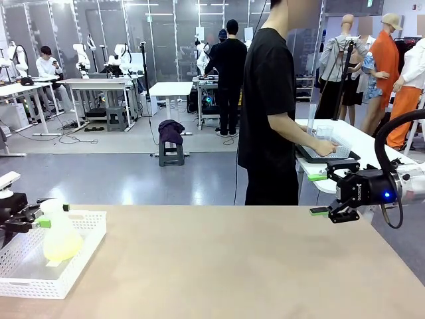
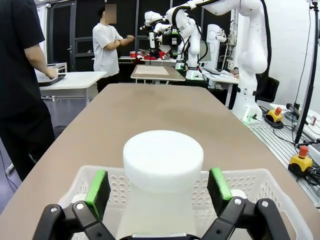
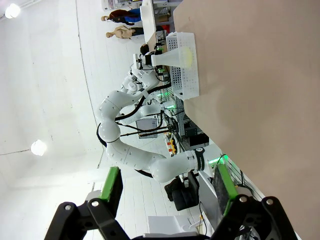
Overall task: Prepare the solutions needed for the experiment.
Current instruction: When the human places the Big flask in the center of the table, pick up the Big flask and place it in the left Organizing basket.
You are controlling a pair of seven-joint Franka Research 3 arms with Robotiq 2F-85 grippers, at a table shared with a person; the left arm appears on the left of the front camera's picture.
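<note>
Solutions, a small pale yellow pool, sit in the bottom of a frosted conical flask standing upright inside a white perforated basket at the table's left end. Left gripper straddles the flask neck with jaws spread wide; green pads stand clear on both sides, not touching. Right gripper hovers above the table's far right edge, jaws released, holding nothing. A person stands beyond the table.
</note>
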